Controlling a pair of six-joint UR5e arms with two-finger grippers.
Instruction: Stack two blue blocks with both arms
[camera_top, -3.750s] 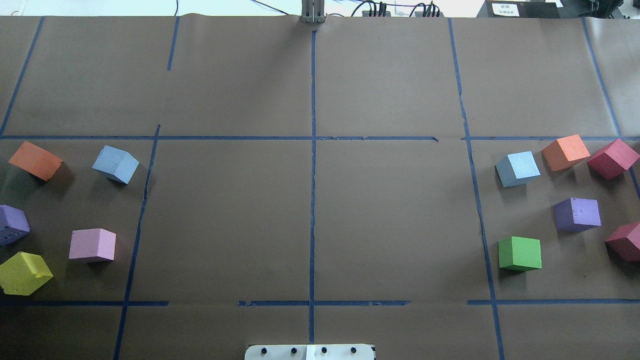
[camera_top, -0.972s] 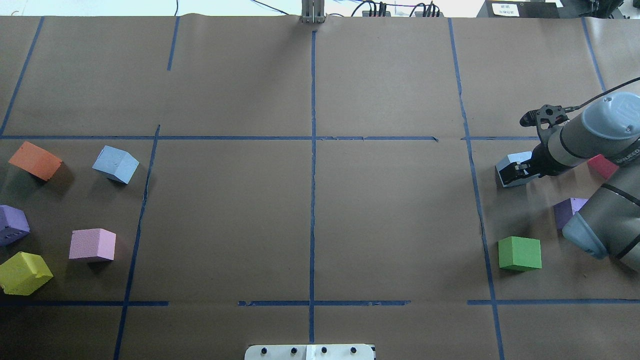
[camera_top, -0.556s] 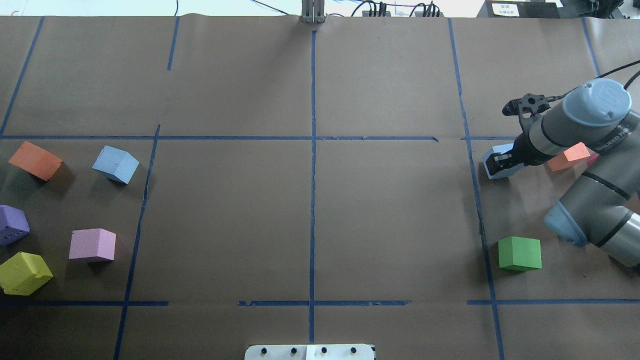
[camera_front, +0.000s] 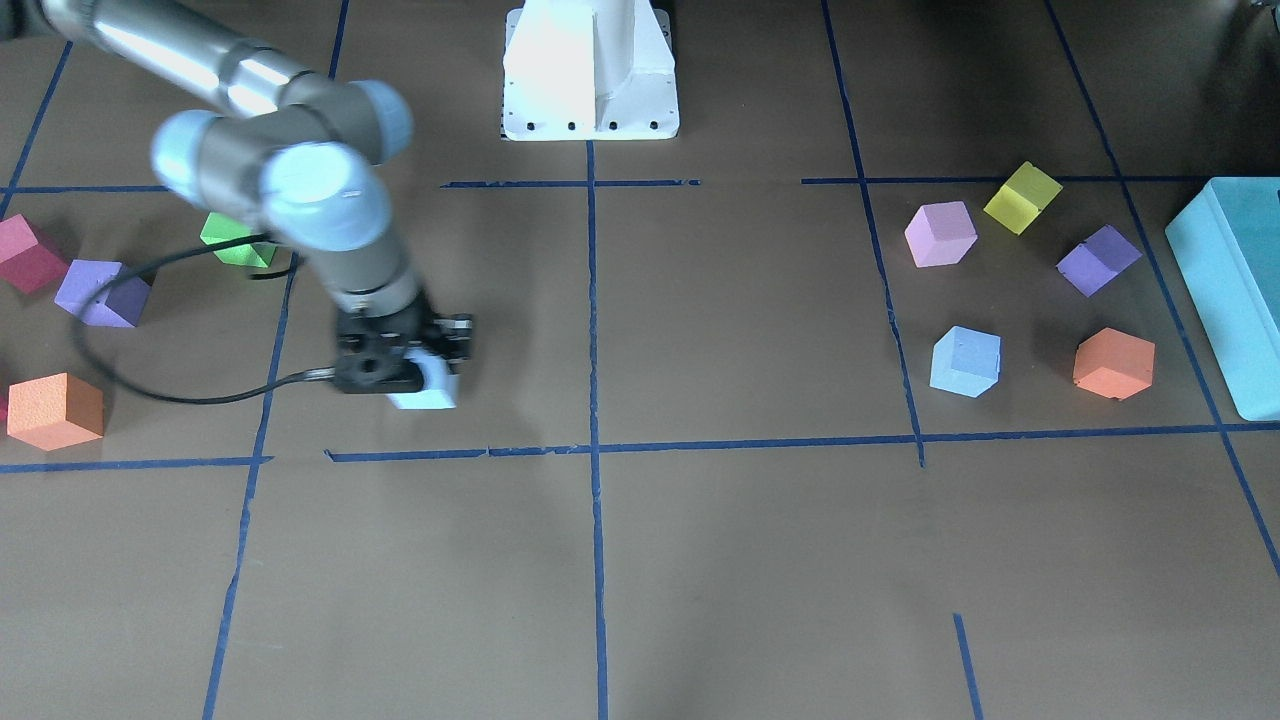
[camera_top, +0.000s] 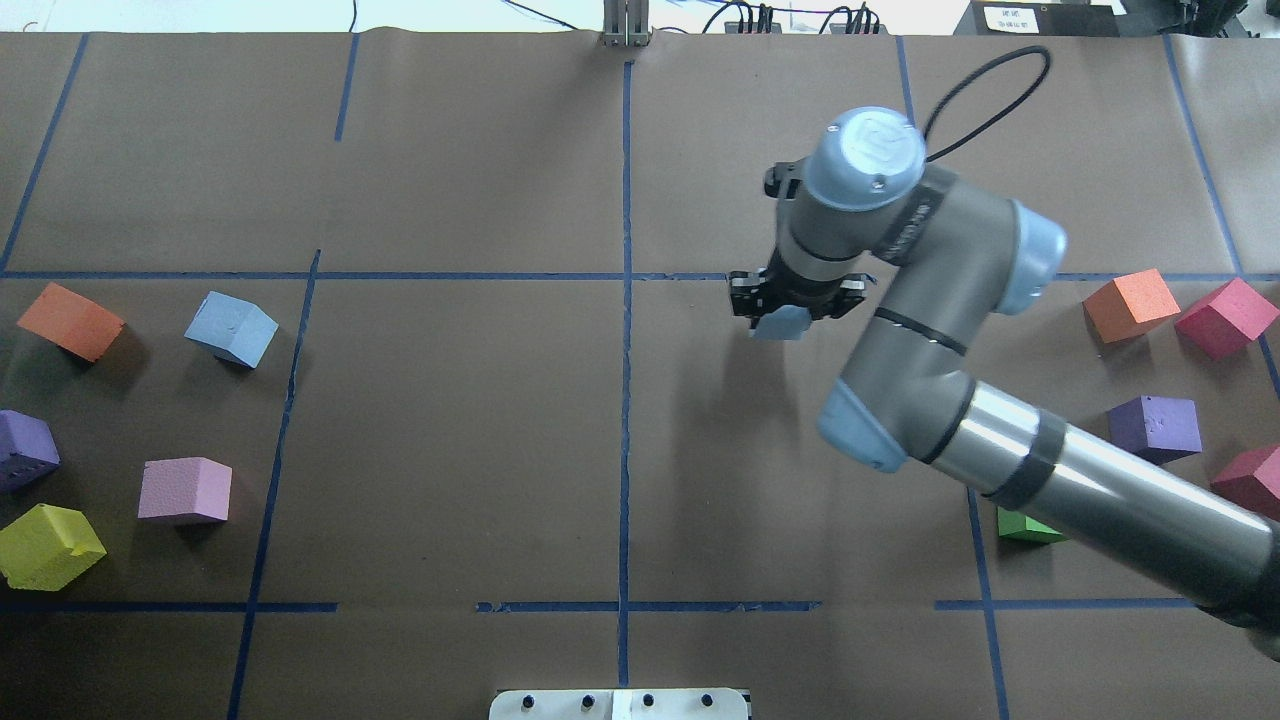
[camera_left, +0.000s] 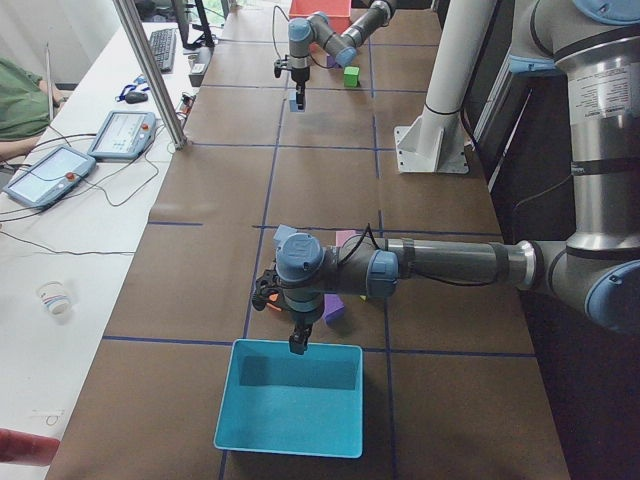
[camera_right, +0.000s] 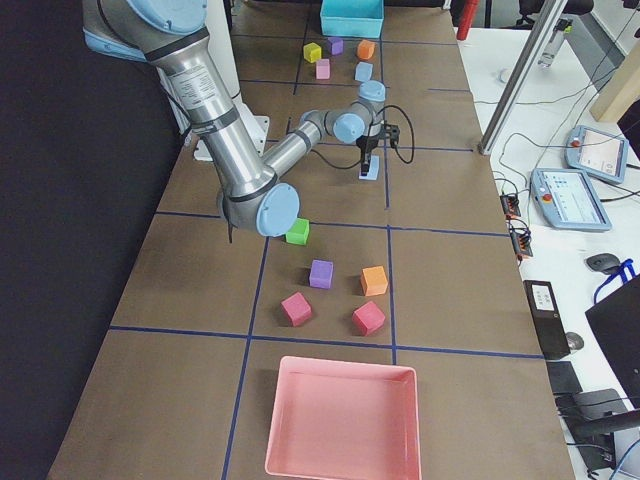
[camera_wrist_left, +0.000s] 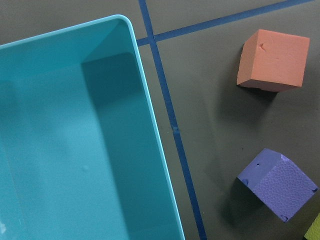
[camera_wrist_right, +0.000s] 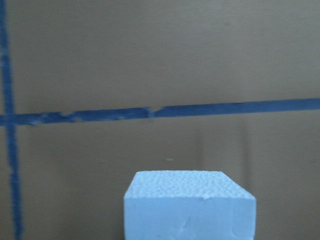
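My right gripper (camera_top: 787, 316) is shut on one pale blue block (camera_top: 783, 324) and holds it over the table just right of the centre line. The block also shows in the front-facing view (camera_front: 428, 388) and fills the bottom of the right wrist view (camera_wrist_right: 190, 205). The second blue block (camera_top: 232, 328) lies tilted in the left zone, also visible in the front-facing view (camera_front: 965, 361). My left gripper (camera_left: 296, 343) shows only in the exterior left view, hanging over the far rim of the turquoise box (camera_left: 290, 400). I cannot tell if it is open or shut.
Left zone: orange (camera_top: 70, 320), purple (camera_top: 25, 450), pink (camera_top: 185, 490) and yellow-green (camera_top: 48, 545) cubes. Right zone: orange (camera_top: 1130, 303), two red (camera_top: 1225, 317), purple (camera_top: 1155, 428) and green (camera_top: 1022, 527) cubes. A pink tray (camera_right: 340, 420) stands at the right end.
My right arm came in, closed on the right-zone blue block and carried it left out of that zone to near the centre line.
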